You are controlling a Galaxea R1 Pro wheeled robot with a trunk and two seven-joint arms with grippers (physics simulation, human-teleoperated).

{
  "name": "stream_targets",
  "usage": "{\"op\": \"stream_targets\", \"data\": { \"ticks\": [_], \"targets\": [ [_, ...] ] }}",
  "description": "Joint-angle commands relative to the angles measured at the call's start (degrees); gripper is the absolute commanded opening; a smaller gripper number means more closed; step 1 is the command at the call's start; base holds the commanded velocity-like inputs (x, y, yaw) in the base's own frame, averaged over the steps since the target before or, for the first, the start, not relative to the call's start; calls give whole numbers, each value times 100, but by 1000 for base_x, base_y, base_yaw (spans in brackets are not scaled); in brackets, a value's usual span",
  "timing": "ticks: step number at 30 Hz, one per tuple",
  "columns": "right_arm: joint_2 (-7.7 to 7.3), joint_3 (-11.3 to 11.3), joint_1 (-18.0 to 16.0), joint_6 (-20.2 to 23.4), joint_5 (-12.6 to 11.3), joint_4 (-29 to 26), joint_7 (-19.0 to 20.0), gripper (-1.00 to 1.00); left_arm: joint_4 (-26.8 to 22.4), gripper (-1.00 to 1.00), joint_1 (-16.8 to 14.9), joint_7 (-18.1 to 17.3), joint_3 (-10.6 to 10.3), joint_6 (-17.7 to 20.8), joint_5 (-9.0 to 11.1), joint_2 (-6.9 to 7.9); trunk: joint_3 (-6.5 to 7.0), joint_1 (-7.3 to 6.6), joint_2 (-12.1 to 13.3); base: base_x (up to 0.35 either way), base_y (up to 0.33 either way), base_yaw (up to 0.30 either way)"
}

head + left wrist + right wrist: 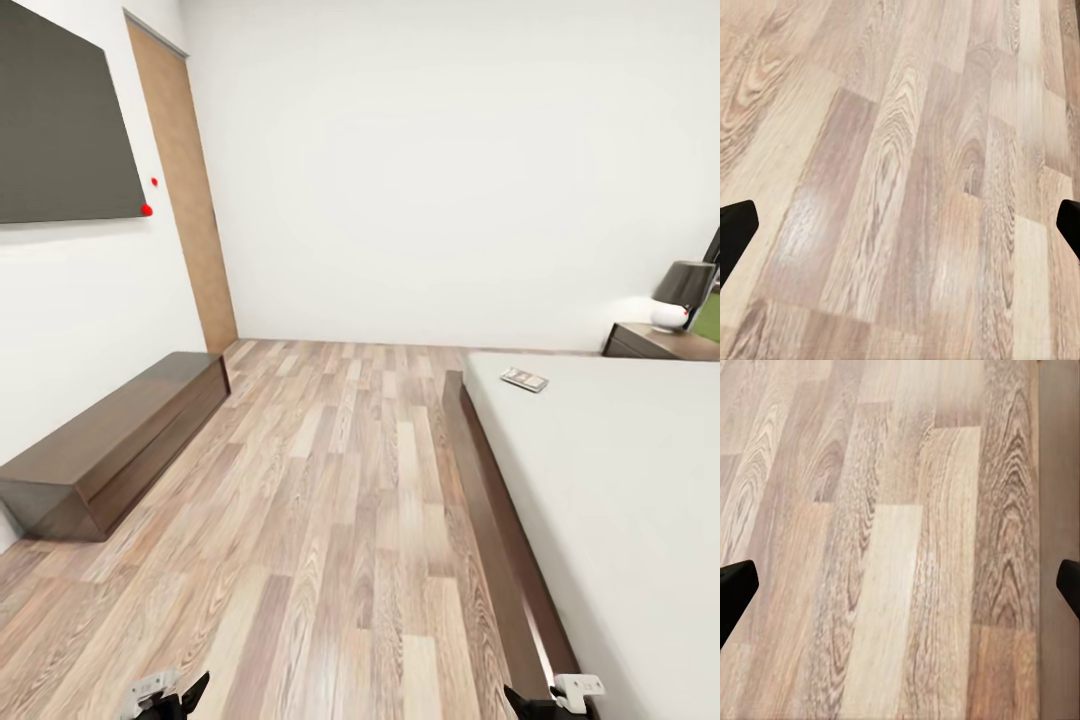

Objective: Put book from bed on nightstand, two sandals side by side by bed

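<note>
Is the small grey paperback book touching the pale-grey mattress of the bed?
Touching. The head view shows the book lying flat on the mattress near its far corner.

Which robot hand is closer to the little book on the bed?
Right. The right gripper hangs by the bed edge, below the book; the left gripper is across the floor.

the bed [620, 480] (pale-grey mattress) carries the book [524, 379] near its far corner.
</note>
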Motion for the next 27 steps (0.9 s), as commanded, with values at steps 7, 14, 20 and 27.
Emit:
{"op": "stream_targets", "data": {
  "ticks": [7, 14, 20, 27],
  "targets": [
    [2, 44, -9, -25, -61, 24, 41, 100, 6, 100, -6, -18, 46, -34, -61, -2, -6, 3, -3, 316, 0, 0],
    [2, 44, -9, -25, -61, 24, 41, 100, 6, 100, -6, -18, 46, -34, -61, 1, -6, 3, -3, 285, 0, 0],
    [2, 44, -9, -25, -61, 23, 43, 100, 6, 100, -6, -18, 41, -34, -61, -3, -6, 3, -3, 145, 8, 0],
    [2, 44, -9, -25, -61, 23, 43, 100, 6, 100, -6, -18, 40, -35, -61, -3, -6, 3, -3, 58, 1, 0]
  ]
}}
